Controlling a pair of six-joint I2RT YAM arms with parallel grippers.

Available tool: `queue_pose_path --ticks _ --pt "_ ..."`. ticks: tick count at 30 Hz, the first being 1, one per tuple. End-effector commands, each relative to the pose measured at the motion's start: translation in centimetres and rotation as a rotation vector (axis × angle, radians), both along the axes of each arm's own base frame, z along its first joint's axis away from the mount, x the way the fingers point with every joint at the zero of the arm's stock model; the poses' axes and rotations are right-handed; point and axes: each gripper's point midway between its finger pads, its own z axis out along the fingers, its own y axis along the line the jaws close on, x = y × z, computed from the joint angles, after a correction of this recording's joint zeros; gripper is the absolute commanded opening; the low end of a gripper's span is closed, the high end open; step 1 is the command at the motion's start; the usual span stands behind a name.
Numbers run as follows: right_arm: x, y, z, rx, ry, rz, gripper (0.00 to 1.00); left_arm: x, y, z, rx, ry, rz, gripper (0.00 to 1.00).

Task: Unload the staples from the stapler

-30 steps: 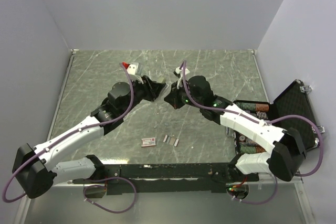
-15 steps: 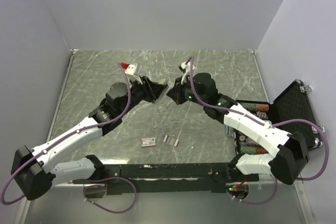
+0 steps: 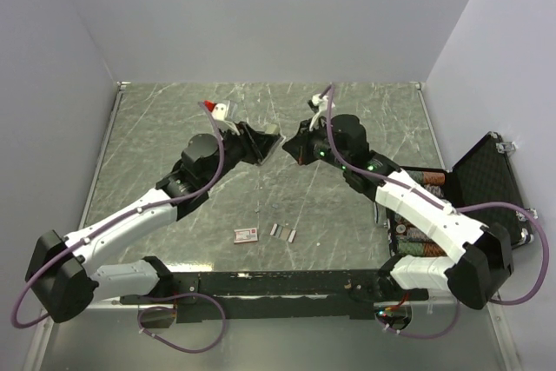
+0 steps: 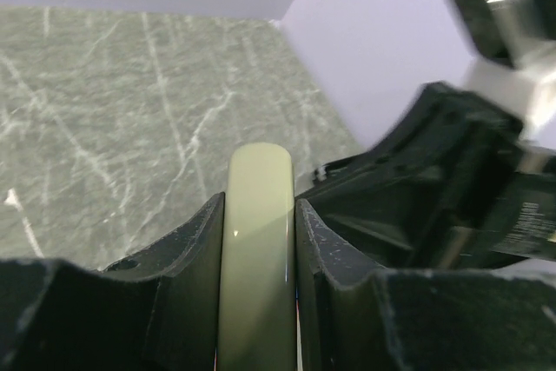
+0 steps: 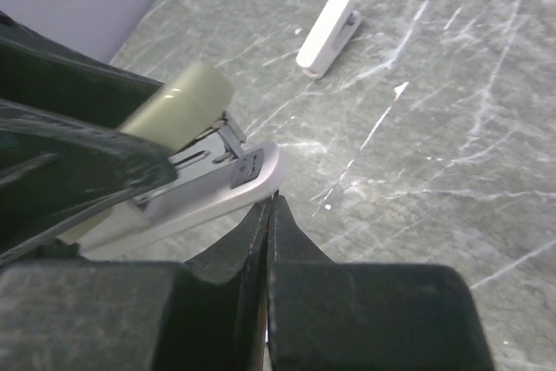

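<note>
Marble table (image 3: 148,128); left hand (image 4: 258,208) grips stapler (image 5: 201,185).

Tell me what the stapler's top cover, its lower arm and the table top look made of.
The stapler's top cover: likely pale green plastic, glossy, with a sharp light streak.
Lower arm: probably smooth light-grey plastic, soft sheen.
Table top: grey-green marble pattern with white veins; stone or printed laminate, cannot tell.

Glossy plastic stapler (image 4: 258,241) (metal inside), matt marbled tabletop (image 4: 104,110)
</note>
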Motion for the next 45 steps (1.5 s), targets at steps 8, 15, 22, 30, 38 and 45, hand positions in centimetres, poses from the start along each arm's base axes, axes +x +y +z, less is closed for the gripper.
queue_pose_path --ticks 8,15,22,30,38,45 --pt "-0.8 -2.2 -2.9 0.033 0.042 -0.079 0.0 7.4 1.9 -3.5 0.151 0.018 0.288 0.01" --pt "-1.7 -1.8 -4.7 0.051 0.08 -0.042 0.0 13.7 3.6 -9.0 0.231 0.104 0.397 0.01" --pt "-2.3 -1.5 -5.5 0.062 0.105 -0.018 0.0 20.0 4.8 -15.3 0.36 0.225 0.434 0.01" --pt "-2.5 -1.7 -5.6 0.057 0.094 -0.012 0.0 23.6 7.3 -19.9 0.412 0.306 0.487 0.01" --pt "-2.7 -1.6 -6.0 0.049 0.099 0.003 0.0 24.2 8.2 -22.6 0.458 0.315 0.497 0.01" --pt "-2.8 -1.7 -6.2 0.038 0.104 0.003 0.0 22.9 8.3 -23.5 0.433 0.346 0.484 0.23"
